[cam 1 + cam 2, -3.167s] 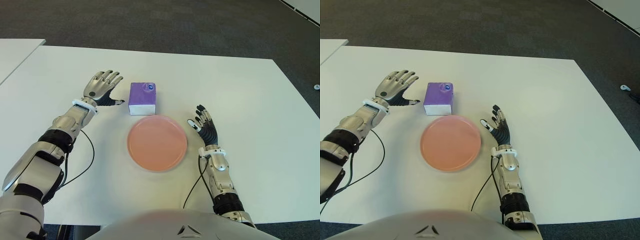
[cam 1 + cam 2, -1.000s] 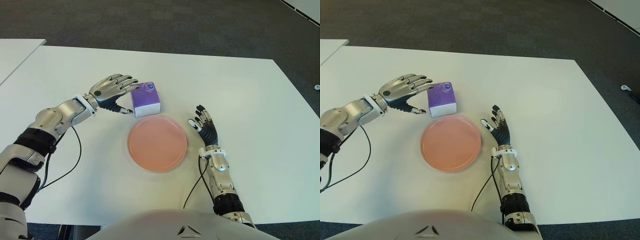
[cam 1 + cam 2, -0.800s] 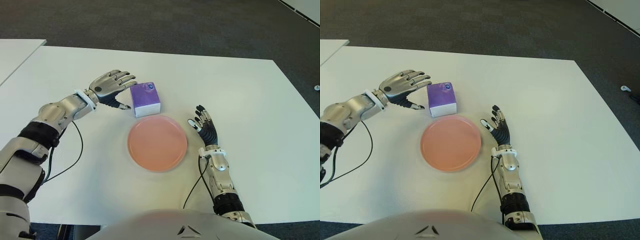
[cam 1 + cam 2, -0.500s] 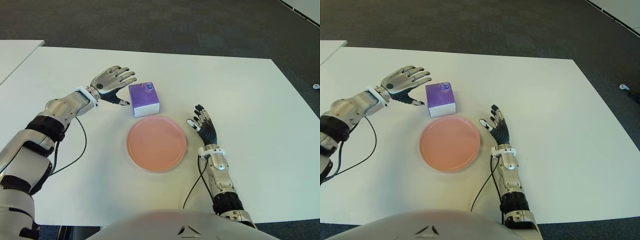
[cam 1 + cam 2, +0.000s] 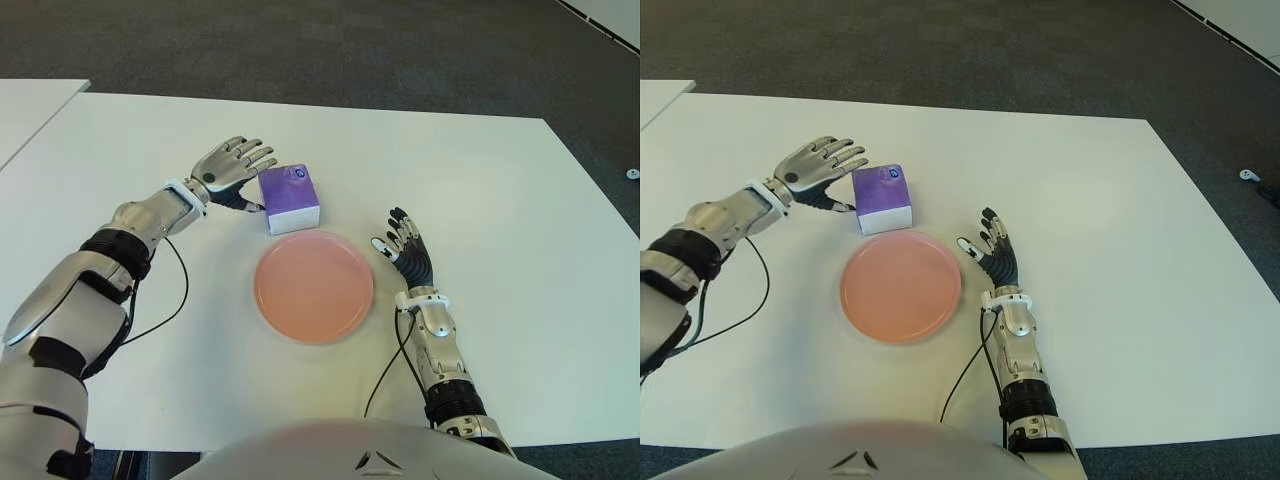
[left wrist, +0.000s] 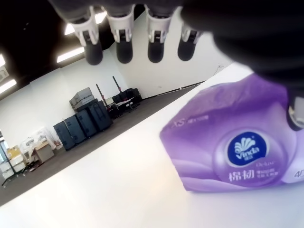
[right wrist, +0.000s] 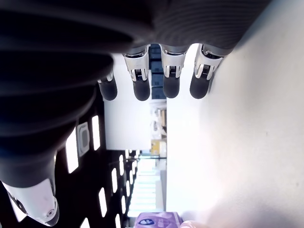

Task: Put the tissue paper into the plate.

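Observation:
A purple tissue pack (image 5: pixel 289 198) with a white base lies on the white table (image 5: pixel 480 180), just beyond the far rim of the pink plate (image 5: pixel 313 287). My left hand (image 5: pixel 229 170) is open right beside the pack on its left, fingers spread at the pack's far left corner and thumb low by its side. In the left wrist view the tissue pack (image 6: pixel 233 147) fills the space under the spread fingers (image 6: pixel 124 35), ungrasped. My right hand (image 5: pixel 404 253) is open, just right of the plate.
A second white table (image 5: pixel 30 105) shows at the far left edge. Dark carpet (image 5: pixel 350 45) lies beyond the table's far edge. Thin black cables (image 5: pixel 160 325) trail on the table by both forearms.
My left hand reached over the pack, nudged and turned it slightly toward the plate, drew back, and has now moved close to it again. The right hand stayed put.

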Robot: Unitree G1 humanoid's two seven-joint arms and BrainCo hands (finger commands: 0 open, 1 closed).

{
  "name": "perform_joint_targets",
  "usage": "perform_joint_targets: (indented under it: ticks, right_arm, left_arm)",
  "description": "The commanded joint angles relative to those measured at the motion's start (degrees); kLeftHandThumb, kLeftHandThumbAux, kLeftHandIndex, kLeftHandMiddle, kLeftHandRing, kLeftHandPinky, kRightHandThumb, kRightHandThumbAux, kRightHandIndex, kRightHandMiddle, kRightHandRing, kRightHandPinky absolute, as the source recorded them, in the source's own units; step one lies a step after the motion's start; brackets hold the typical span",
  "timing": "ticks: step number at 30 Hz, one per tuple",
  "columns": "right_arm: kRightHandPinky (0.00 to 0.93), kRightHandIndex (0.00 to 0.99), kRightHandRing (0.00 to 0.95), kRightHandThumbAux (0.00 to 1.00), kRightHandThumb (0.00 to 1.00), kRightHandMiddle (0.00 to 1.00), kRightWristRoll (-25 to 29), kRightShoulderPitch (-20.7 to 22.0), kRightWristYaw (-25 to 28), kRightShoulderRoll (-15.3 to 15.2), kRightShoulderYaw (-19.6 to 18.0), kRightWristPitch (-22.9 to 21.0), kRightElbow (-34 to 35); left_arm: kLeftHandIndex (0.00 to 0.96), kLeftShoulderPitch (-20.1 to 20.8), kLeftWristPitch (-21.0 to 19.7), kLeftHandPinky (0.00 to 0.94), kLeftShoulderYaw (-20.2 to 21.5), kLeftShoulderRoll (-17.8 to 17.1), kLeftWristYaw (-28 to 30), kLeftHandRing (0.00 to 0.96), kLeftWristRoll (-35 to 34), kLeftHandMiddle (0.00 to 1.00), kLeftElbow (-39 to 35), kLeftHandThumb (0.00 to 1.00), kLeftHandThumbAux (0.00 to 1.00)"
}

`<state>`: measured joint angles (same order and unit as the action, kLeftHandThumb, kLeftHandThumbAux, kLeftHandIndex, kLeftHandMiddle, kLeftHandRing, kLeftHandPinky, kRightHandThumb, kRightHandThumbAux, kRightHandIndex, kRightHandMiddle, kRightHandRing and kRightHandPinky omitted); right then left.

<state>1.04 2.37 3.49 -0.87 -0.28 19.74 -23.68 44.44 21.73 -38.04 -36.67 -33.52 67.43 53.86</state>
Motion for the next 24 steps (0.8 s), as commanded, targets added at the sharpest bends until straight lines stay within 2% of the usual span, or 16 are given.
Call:
perform_joint_targets:
  ticks: [1, 14, 19, 24]
  right_arm:
    - [0.000, 0.000, 0.000, 0.665, 0.022, 0.000, 0.0, -6.1, 0.7, 0.4, 0.5, -6.3, -6.5]
    - [0.000, 0.000, 0.000, 0.679, 0.009, 0.000, 0.2, -5.9, 1.1, 0.1, 0.3, -5.8, -7.0]
    - [0.000, 0.000, 0.000, 0.671, 0.005, 0.000, 0.3, -5.9, 1.7, -0.2, 0.3, -6.0, -7.0]
    - [0.000, 0.000, 0.000, 0.662, 0.000, 0.000, 0.4, -5.8, 2.4, -0.5, 0.4, -6.1, -7.0]
  left_arm:
    - [0.000, 1.1, 0.1, 0.000, -1.4, 1.6, -1.3, 0.000, -0.5, 0.000, 3.0, 0.005, 0.312]
    - [0.000, 3.7, -0.6, 0.000, -4.7, 2.4, -3.8, 0.000, 0.8, 0.000, 7.7, 0.022, 0.327]
    - [0.000, 4.8, -0.9, 0.000, -7.6, 2.1, -5.4, 0.000, 2.6, 0.000, 8.8, 0.029, 0.332]
    - [0.000, 6.1, -3.1, 0.000, -12.5, 1.4, -9.1, 0.000, 7.2, 0.000, 9.5, 0.032, 0.340]
